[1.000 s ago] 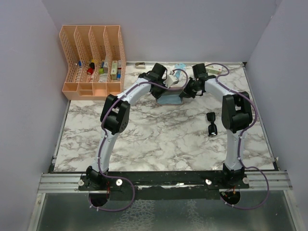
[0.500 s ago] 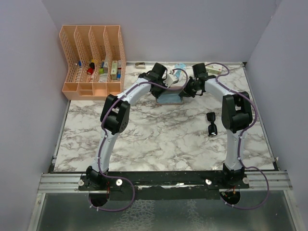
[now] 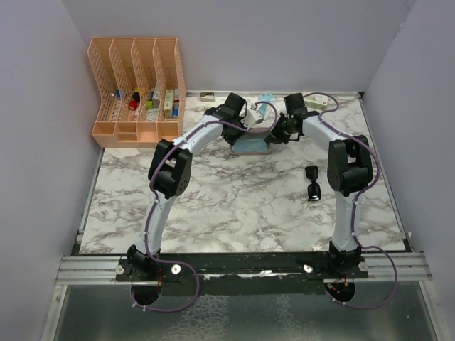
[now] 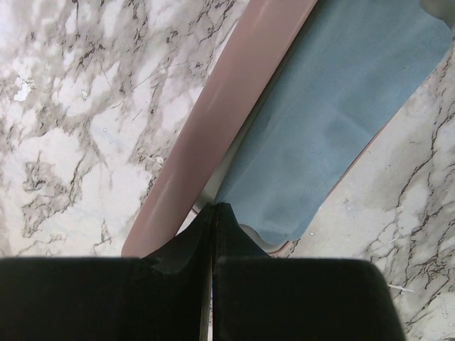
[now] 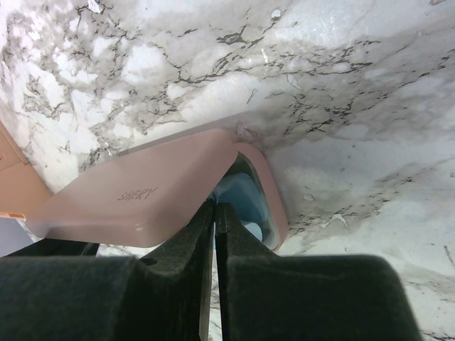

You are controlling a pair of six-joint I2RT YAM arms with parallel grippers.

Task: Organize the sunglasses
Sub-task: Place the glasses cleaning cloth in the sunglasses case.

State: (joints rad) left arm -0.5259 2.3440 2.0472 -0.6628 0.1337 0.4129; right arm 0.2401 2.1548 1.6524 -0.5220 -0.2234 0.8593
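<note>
Two grippers: both are at the pink case (image 4: 206, 128) on the far side of the table (image 3: 213, 206). Neither is near the sunglasses (image 3: 311, 183).
Left gripper (image 4: 213, 207): the jaws are closed to a hairline gap. The tips sit at the corner of the light blue cloth (image 4: 334, 106) and appear to pinch it.
Right gripper (image 5: 213, 204): the jaws are closed to a hairline gap, with the tips at the cloth inside the case, just beside the edge of the raised lid (image 5: 135, 195).
Cloth: it lies inside the case, with pink rim showing along both long sides.
Sunglasses: they are folded and lie on bare marble right of centre, well apart from the case.
Change: the left gripper is shifted slightly from its position one second ago. Compared with half a second ago, nothing differs, and the sunglasses are in the same spot.
Meaning: the cloth is probably being settled in the open case. The sunglasses are not yet handled, so most of the task remains.
Next requirement: one gripper must release its hold and travel to the sunglasses.
</note>
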